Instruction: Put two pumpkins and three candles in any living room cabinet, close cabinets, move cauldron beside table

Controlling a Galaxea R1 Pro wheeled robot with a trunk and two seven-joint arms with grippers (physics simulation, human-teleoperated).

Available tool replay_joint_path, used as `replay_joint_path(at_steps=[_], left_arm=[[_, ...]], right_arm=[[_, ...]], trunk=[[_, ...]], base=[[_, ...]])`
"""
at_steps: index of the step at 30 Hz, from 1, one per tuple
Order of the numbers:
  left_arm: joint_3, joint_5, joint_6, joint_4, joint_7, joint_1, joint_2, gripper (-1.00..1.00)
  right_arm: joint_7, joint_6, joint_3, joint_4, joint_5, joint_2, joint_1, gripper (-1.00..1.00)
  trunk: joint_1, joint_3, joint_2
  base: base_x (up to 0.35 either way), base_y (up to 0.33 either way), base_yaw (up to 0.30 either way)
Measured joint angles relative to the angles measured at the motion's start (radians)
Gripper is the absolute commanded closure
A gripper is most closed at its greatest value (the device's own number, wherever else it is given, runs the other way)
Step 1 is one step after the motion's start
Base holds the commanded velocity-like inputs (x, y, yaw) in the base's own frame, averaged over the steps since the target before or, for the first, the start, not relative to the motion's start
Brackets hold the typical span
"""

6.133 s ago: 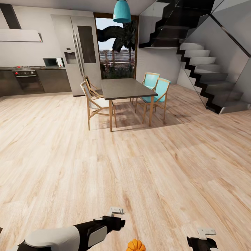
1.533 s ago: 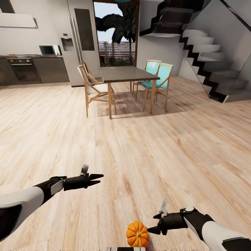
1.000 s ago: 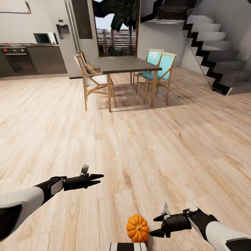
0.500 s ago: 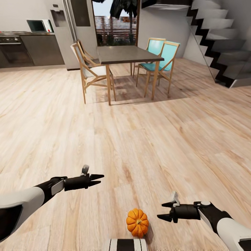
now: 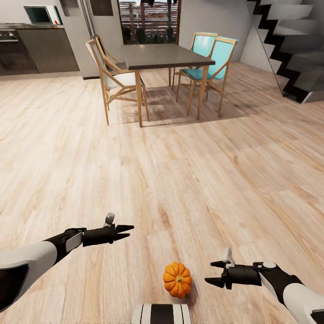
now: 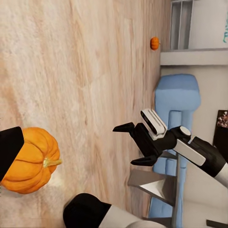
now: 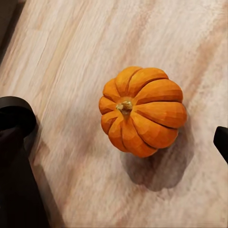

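Left arm: reaching forward low over the floor at the lower left of the head view, sleeve white near the body and black toward the wrist.
Left gripper (image 5: 127, 230): its two black pointed fingers are sitting apart with a clear gap between them, holding nothing.
Right arm: coming in from the lower right corner of the head view and pointing toward the middle.
Right gripper (image 5: 213, 272): its two black fingers are spread apart, and nothing is sitting between them; the left wrist view (image 6: 125, 145) is showing the same wide gap.
Near pumpkin (image 5: 177, 280): sitting on the floor at the bottom middle of the head view, just beside the right gripper and not touching it.
Pumpkin shape: round, bright orange, with deep ribs and a short tan stem, seen from above in the right wrist view (image 7: 142, 110).
Far pumpkin (image 6: 155, 43): a second small orange one is lying on the floor far off in the left wrist view, near a blue armchair (image 6: 176, 102).
Floor (image 5: 189, 180): pale wood planks with long grain lines.
Dining table (image 5: 164, 56): dark flat top on thin wooden legs, at the top of the head view.
Chairs: a white-seated wooden chair (image 5: 112, 80) is standing on its left and teal chairs (image 5: 211, 56) on its right.
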Motion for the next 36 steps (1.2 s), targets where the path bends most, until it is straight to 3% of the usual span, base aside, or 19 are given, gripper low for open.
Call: replay_joint_path(at_steps=[20, 25, 30, 36], left_arm=[[0.000, 0.000, 0.000, -0.001, 0.000, 0.000, -0.003, -1.00], [0.000, 0.000, 0.000, -0.002, 0.000, 0.000, -0.005, -1.00], [0.000, -0.001, 0.000, -0.003, 0.000, 0.000, -0.005, -1.00], [0.000, 0.000, 0.000, -0.006, -0.001, 0.000, -0.002, -1.00]], right_arm=[[0.006, 0.015, -0.008, -0.007, -0.002, 0.000, -0.002, -1.00], [0.064, 0.078, -0.106, -0.018, -0.029, -0.036, -0.010, -1.00], [0.104, 0.160, -0.194, -0.013, -0.051, -0.036, -0.035, -1.00], [0.109, 0.162, -0.218, -0.006, -0.056, -0.035, -0.037, -1.00]], trunk=[[0.009, -0.077, -0.005], [0.011, -0.097, -0.006], [0.013, -0.116, -0.007], [0.016, -0.139, -0.008]], base=[[0.000, 0.000, 0.000], [0.000, 0.000, 0.000], [0.000, 0.000, 0.000], [0.000, 0.000, 0.000]])
